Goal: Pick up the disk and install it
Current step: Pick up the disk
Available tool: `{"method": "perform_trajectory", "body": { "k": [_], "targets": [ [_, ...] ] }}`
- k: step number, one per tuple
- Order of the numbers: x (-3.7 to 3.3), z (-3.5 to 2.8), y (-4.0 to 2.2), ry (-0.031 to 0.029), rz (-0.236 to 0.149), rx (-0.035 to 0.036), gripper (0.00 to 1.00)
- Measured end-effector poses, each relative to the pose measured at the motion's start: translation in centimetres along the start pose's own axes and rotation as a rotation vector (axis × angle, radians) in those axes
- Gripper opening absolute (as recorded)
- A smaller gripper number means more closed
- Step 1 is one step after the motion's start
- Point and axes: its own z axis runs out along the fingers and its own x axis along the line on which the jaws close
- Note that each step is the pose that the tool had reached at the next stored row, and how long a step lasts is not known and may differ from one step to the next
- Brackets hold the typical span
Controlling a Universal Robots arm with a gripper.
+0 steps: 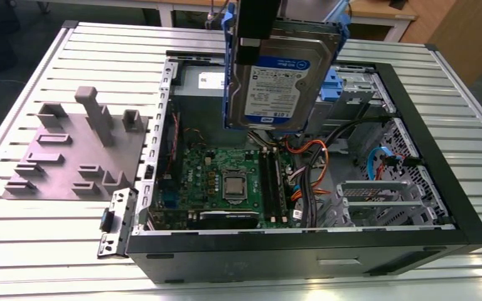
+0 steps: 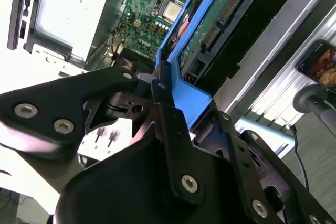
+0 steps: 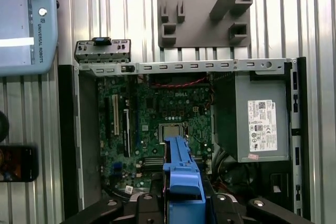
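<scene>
The disk [image 1: 285, 78], a silver hard drive with a white-and-blue label in a bright blue carrier frame, hangs upright above the open computer case [image 1: 442, 207]. My gripper [image 1: 258, 34] is shut on its upper edge. In the second wrist view the black fingers [image 2: 167, 109] clamp the blue frame of the disk [image 2: 220, 19], whose green circuit side and connectors face the camera. In the first wrist view the disk [image 3: 181, 174] appears edge-on over the motherboard [image 3: 163, 119], between the gripper's [image 3: 181, 199] black links.
Inside the case are a motherboard [image 1: 224, 182], cables, a metal drive cage with a blue tab [image 1: 335, 84] and a grey box with a white sticker [image 3: 257, 124]. A grey fixture plate [image 1: 73, 150] lies on the exterior view's left. A pendant [image 3: 26, 19] and a phone [image 3: 16, 163] lie beside the case.
</scene>
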Motion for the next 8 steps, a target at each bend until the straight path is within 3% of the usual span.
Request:
{"method": "perform_trajectory", "body": {
  "k": [8],
  "targets": [
    [-0.01, 0.00, -0.20, -0.0001, 0.000, 0.0001, 0.36]
  ]
}}
